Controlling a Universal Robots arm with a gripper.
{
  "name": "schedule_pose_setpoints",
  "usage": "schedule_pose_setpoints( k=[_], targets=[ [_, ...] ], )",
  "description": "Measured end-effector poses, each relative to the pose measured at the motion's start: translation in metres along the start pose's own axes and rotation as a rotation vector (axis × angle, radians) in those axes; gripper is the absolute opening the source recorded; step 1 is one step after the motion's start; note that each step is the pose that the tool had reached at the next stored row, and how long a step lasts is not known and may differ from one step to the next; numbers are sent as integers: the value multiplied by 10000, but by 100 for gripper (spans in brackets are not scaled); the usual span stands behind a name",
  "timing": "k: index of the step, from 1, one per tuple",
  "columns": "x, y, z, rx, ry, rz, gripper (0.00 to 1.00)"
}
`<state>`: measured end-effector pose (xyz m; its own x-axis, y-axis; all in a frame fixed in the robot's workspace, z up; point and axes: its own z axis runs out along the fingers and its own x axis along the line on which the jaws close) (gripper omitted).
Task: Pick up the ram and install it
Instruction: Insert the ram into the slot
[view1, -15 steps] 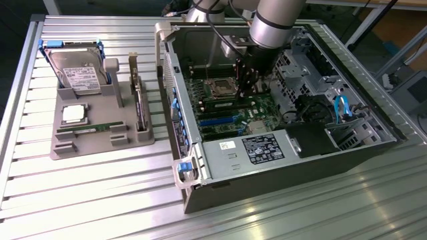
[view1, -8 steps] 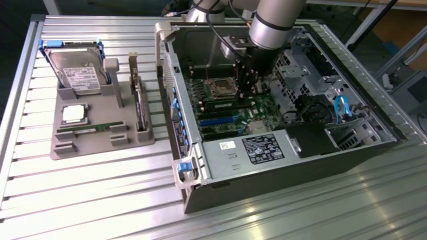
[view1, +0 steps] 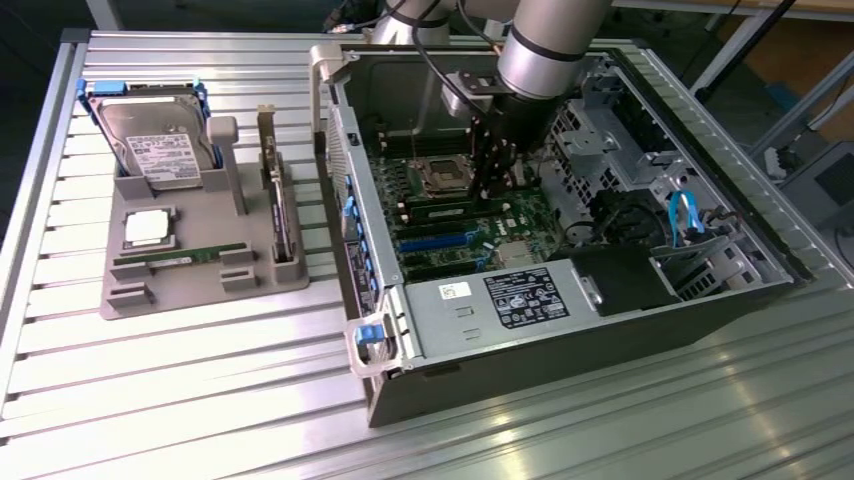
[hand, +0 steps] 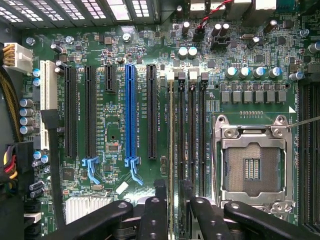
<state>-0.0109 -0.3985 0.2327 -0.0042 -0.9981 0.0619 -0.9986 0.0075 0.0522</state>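
**Desk:** On the ribbed aluminium table (view1: 200, 400), what have you got?

**Operator:** I see the open black computer case (view1: 601, 365) with its green motherboard (hand: 115, 125) showing. My black two-fingered gripper (hand: 173, 185) hangs low over the memory slots.

**Desk:** Holding anything?

**Operator:** No. Its fingers (hand: 160, 200) stand spread and grip nothing. The long, thin green ram (hand: 172, 150) sits on the grey tray beside the case.

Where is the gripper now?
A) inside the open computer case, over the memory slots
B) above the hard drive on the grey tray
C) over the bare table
A: the gripper hangs inside the computer case, right above the memory slots.
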Motion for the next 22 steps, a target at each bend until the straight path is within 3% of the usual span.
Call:
schedule_pose_setpoints(
  k=[10,22],
  targets=[
    [5,4,-80,0,0,0,25],
    [16,12,-251,0,0,1,25]
  ],
)
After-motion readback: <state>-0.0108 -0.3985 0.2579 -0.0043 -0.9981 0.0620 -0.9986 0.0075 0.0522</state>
